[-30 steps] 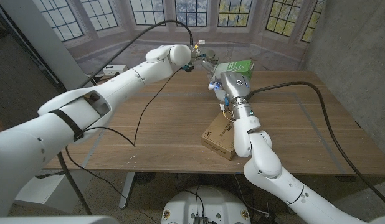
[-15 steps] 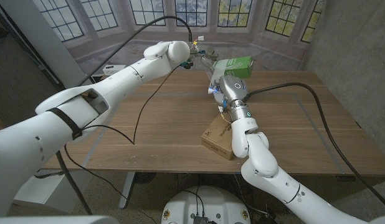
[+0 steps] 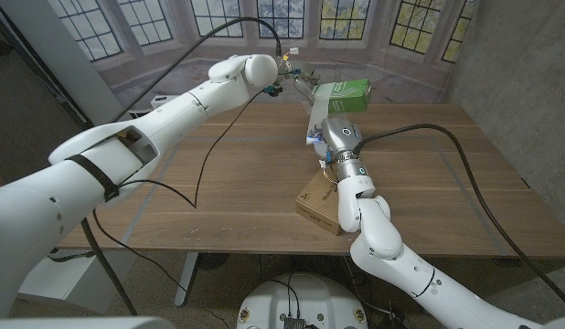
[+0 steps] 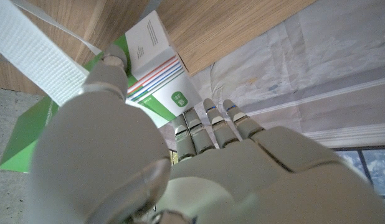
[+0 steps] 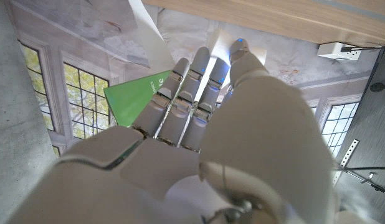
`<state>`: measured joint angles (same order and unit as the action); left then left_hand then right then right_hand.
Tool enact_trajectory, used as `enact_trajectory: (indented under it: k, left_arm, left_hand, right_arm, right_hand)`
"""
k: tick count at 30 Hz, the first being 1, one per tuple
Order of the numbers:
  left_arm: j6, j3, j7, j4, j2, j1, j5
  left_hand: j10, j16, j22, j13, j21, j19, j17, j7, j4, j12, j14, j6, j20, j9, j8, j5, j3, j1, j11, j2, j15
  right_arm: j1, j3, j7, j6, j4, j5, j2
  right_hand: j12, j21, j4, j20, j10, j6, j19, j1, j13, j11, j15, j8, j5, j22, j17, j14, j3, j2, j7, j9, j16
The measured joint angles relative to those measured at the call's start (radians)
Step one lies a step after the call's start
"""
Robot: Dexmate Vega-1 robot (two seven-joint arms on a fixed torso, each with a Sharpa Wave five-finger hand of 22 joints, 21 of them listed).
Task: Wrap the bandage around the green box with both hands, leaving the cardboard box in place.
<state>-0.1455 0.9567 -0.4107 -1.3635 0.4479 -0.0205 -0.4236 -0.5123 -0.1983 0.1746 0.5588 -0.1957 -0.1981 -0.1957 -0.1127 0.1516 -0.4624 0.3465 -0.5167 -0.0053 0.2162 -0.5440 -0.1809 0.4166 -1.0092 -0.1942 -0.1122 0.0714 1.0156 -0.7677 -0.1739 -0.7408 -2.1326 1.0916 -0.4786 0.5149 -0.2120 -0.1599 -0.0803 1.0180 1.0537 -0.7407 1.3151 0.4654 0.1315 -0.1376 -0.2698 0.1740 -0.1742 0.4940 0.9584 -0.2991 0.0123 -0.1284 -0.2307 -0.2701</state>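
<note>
My left hand (image 3: 290, 79) holds the green box (image 3: 343, 94) up over the table's far edge. In the left wrist view my left hand (image 4: 180, 162) has its thumb and fingers around the green box (image 4: 152, 68), whose white face carries coloured stripes. A white bandage (image 3: 314, 111) runs taut from the box down to my right hand (image 3: 317, 136), which pinches it well above the table. The right wrist view has the right hand (image 5: 199, 137) with fingers stretched toward the green box (image 5: 139, 96) and the bandage (image 5: 146, 25). The cardboard box (image 3: 320, 203) lies on the table beside my right forearm.
The wooden table (image 3: 228, 183) has a black cable (image 3: 207, 164) looping across its middle and another cable (image 3: 474, 160) trailing along the right side. A small white device (image 3: 168, 100) sits at the far left corner. A concrete wall stands at the right.
My left hand has lifted the green box slightly higher and farther back, stretching the bandage. My right hand has moved a little lower. The cardboard box has stayed put.
</note>
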Motion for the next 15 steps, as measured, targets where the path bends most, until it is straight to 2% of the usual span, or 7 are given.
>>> enact_trajectory:
  k: [15]
  left_arm:
    - [0.004,-0.006,-0.026,-0.029,0.013,0.008,-0.016]
  left_hand:
    - [0.0,0.0,0.0,0.0,0.0,0.0,0.0,0.0,0.0,0.0,0.0,0.0,0.0,0.0,0.0,0.0,0.0,0.0,0.0,0.0,0.0]
  right_arm:
    - [-0.038,-0.031,0.0,-0.033,0.067,-0.05,0.003]
  right_hand:
    - [-0.001,0.0,0.0,0.0,0.002,0.0,0.0,0.0,0.005,-0.002,0.0,0.004,-0.001,0.0,0.004,0.0,0.0,0.0,0.0,0.0,0.004]
